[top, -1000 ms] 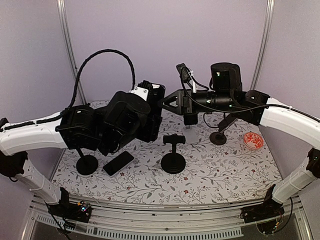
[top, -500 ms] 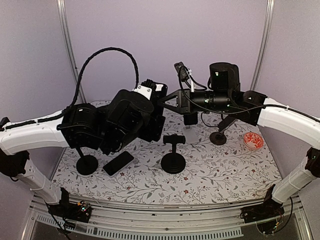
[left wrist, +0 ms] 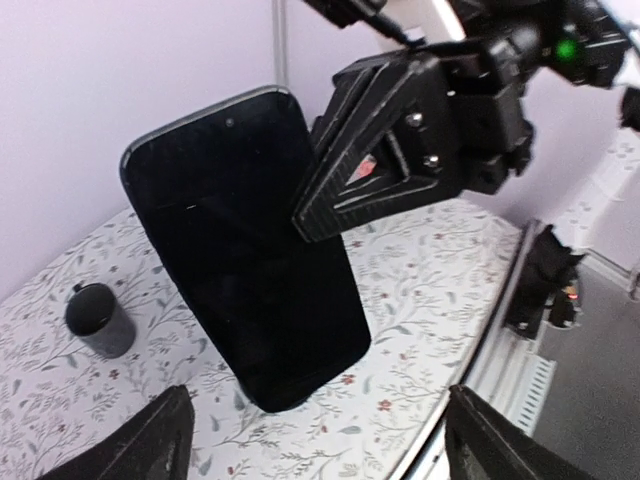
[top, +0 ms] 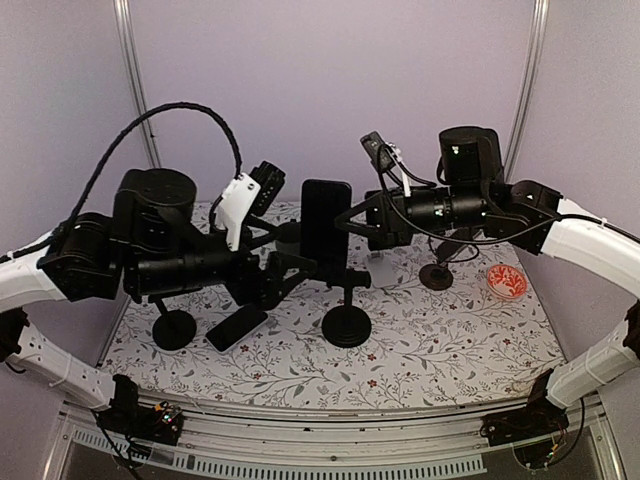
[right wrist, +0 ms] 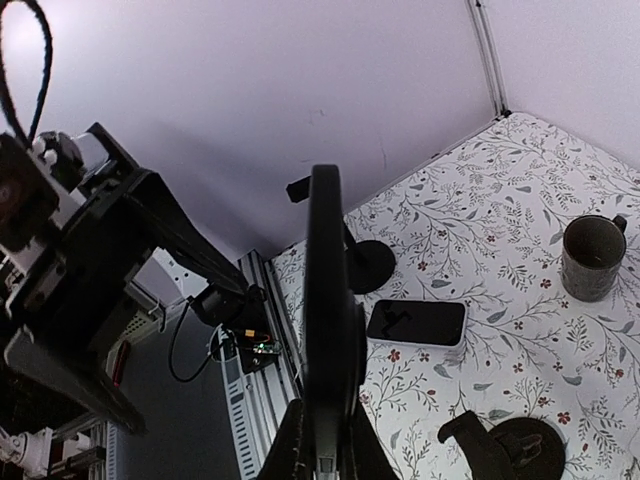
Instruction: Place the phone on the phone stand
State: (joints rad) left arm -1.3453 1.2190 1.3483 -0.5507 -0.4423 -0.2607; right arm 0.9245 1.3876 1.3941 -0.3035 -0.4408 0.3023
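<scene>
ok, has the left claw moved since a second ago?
Yes. In the top view the left claw has turned and is wide open beside the phone, which is upright in the right claw.

We see the phone (top: 326, 225), a black slab with a dark screen, upright in the air, its side edge pinched by the right hand (top: 348, 222). Just below it, apart, the black phone stand (top: 347, 312) stands upright on the flowered bench (top: 450, 330): round base, short post, crossbar top.

L claw (left wrist: 325, 440) wide, R claw (right wrist: 325, 450) tight
</scene>
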